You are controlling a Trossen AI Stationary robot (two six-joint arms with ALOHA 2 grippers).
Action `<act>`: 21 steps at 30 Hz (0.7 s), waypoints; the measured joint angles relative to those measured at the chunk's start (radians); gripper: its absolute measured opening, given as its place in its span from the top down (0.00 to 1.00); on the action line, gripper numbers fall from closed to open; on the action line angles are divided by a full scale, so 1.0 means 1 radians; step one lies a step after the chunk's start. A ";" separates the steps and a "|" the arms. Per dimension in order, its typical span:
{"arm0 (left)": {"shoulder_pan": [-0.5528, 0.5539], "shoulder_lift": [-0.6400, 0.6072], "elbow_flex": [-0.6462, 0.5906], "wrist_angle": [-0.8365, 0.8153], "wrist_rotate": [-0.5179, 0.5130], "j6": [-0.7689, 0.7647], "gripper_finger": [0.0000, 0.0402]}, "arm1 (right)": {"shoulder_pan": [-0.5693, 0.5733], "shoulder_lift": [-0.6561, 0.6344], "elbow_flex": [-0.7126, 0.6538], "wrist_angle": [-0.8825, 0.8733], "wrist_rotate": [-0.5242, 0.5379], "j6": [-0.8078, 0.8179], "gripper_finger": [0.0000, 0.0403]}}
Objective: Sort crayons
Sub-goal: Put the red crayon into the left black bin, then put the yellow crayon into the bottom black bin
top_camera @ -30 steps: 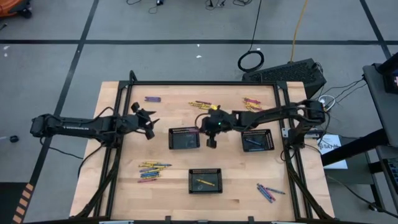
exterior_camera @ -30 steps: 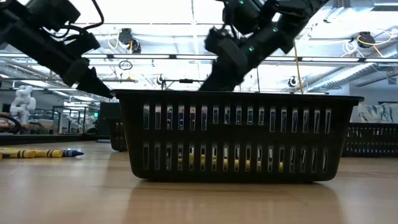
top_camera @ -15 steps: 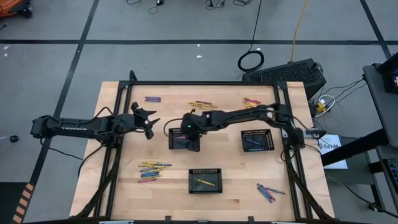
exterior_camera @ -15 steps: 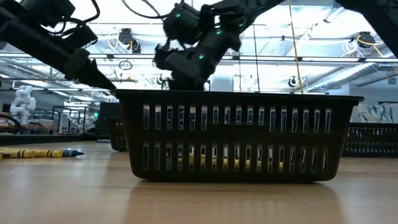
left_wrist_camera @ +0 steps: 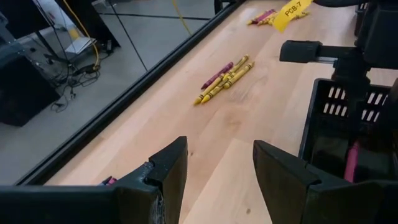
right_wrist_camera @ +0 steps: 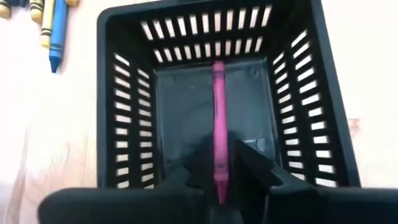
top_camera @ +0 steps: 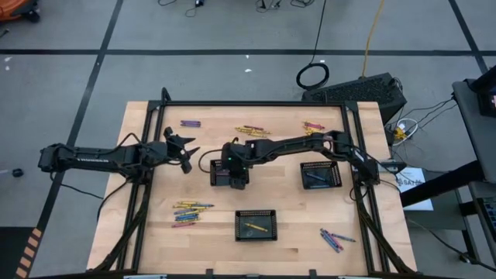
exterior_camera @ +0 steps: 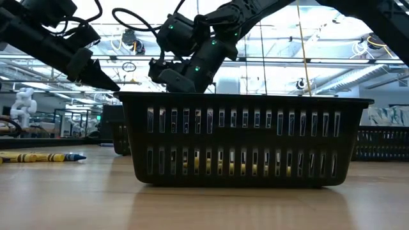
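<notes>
Setting: wooden desk (top_camera: 294,232) sitting on a grey floor crossed by dark tape lines, cables lying beyond it.
Left end effector (top_camera: 186,159): hovering over bare wood left of the middle tray, fingers (left_wrist_camera: 171,168) standing apart, gripping nothing.
Loose crayons: a mixed bunch (top_camera: 190,211) lying front-left, a small purple pair (top_camera: 190,123) at the back left, yellow ones (top_camera: 252,130) at the back centre, pinkish ones (top_camera: 313,125) further right, a few more (top_camera: 335,239) front-right.
Right end effector (top_camera: 237,180): reaching into the middle mesh tray (right_wrist_camera: 124,93), fingers just parting around a pink crayon (right_wrist_camera: 218,124); whether it is gripping or already letting go, I cannot tell.
Other trays: front tray (top_camera: 256,225) holding a yellow crayon, right tray (top_camera: 321,174) holding a blue one.
Handling, judged: crayons being light, stiff, waxy and snappable; pinching mid-length across the paper wrap looking safest.
View differences: right wrist view showing the pink crayon pointing along the tray floor; high view hiding only part of it under the arm; low view showing only the front tray wall (exterior_camera: 246,137) with yellow glimpsed through its slots.
</notes>
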 joint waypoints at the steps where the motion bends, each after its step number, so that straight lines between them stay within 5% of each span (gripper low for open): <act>1: 0.000 0.000 0.000 0.000 0.000 0.000 0.55 | 0.000 0.000 0.000 0.010 0.000 0.000 0.85; 12: 0.000 0.000 0.000 0.000 0.004 -0.001 0.55 | 0.000 -0.078 0.000 0.012 0.014 -0.023 0.77; 21: -0.031 0.000 0.000 -0.012 0.015 0.000 0.55 | 0.020 -0.228 -0.227 0.051 0.254 0.049 0.85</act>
